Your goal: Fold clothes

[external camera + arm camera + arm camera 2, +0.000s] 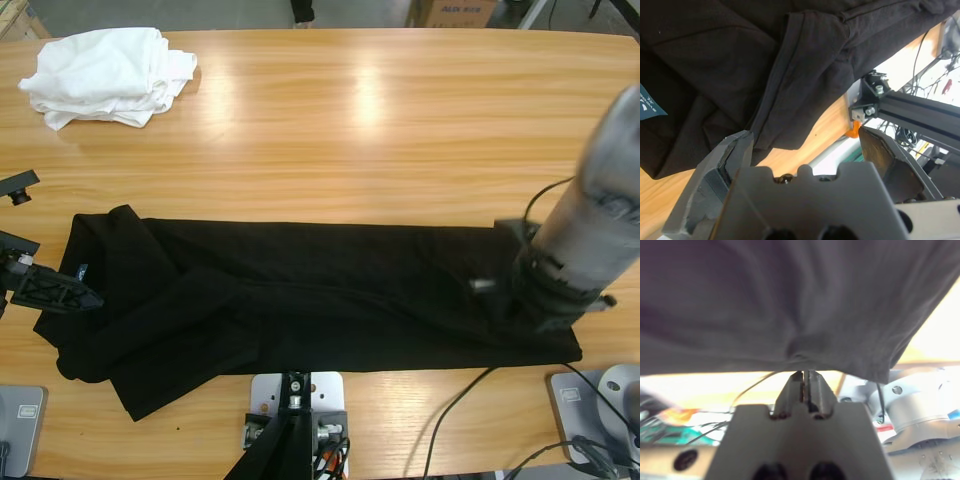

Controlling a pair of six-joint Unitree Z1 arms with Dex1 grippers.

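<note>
High view: black polo shirt folded into a long band across lower middle of tabletop; white garments bundled at upper left
Left wrist view: left end effector spread wide, nothing gripped, shirt edge just beyond
Right wrist view: right end effector pinched together on shirt hem

Black shirt's right hem corner hidden beneath the right arm's wrist.
</note>
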